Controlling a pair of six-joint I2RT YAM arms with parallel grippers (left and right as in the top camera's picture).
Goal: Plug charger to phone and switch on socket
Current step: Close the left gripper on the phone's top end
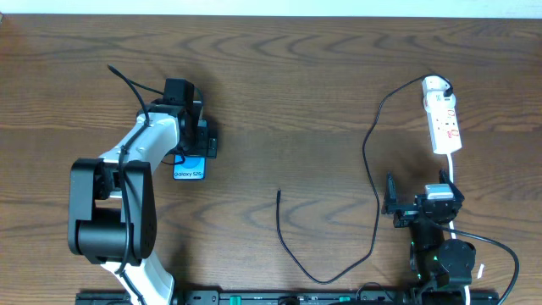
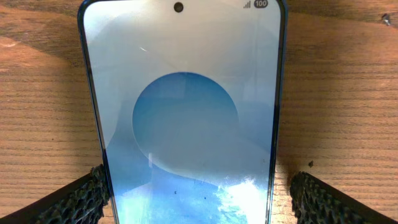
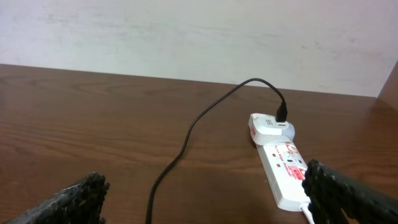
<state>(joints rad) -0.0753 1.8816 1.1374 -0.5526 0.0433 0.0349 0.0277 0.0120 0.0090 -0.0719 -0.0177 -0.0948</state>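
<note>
- The right gripper (image 1: pixel 422 202) sits nearest the table's front edge, jaws spread wide, holding nothing.
- The long thin black charger cable (image 1: pixel 370 169) loops across the brown wooden table (image 1: pixel 279 76). Its small tip lies loose mid-table, well apart from the slim blue-screened smartphone (image 1: pixel 190 169).
- That smartphone lies flat, screen up, on the left.
- The left gripper (image 2: pixel 199 199) straddles it, fingers (image 2: pixel 81 199) wide apart, not clamping.
- Farthest right, the narrow white power strip (image 1: pixel 443 123) takes the cable's black plug at its far end.
</note>
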